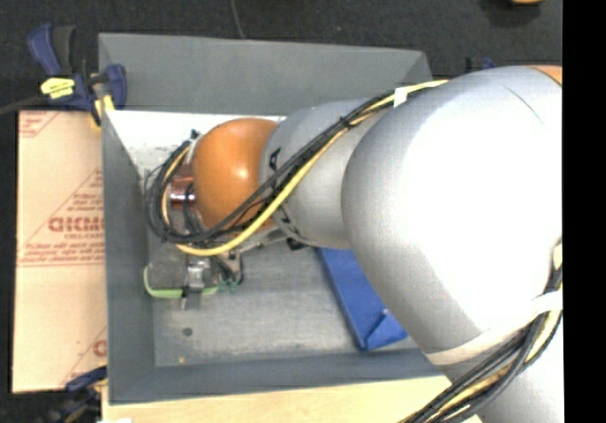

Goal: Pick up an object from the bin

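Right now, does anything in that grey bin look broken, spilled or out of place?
Nothing stands out. The hand sits low in the bin, toward the picture's left, and a blue flat thing lies on the floor farther right, partly hidden under the arm. No spill or damage shows.

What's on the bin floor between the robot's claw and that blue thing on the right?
Nothing: in the camera view the grey bin floor between the gripper and the flat blue thing is bare.
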`<action>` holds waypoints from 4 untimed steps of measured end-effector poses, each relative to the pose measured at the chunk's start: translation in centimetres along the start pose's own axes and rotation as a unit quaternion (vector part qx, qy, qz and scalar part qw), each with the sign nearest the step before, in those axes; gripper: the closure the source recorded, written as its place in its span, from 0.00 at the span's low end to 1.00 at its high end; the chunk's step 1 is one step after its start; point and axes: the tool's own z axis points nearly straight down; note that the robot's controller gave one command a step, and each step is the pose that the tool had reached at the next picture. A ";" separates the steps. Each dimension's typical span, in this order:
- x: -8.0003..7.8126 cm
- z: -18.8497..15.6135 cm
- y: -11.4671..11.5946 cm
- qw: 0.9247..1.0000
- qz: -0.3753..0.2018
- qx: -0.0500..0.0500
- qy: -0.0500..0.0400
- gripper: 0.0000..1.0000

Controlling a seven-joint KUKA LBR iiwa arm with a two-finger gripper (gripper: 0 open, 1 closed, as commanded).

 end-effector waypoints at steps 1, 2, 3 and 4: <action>0.0 0.0 0.0 1.000 0.000 0.000 0.000 1.00; 0.2 -1.7 -0.1 1.000 0.001 0.001 0.003 1.00; -0.1 -4.1 0.0 1.000 0.001 -0.001 -0.001 1.00; 0.0 -7.7 0.0 1.000 0.002 0.000 0.001 1.00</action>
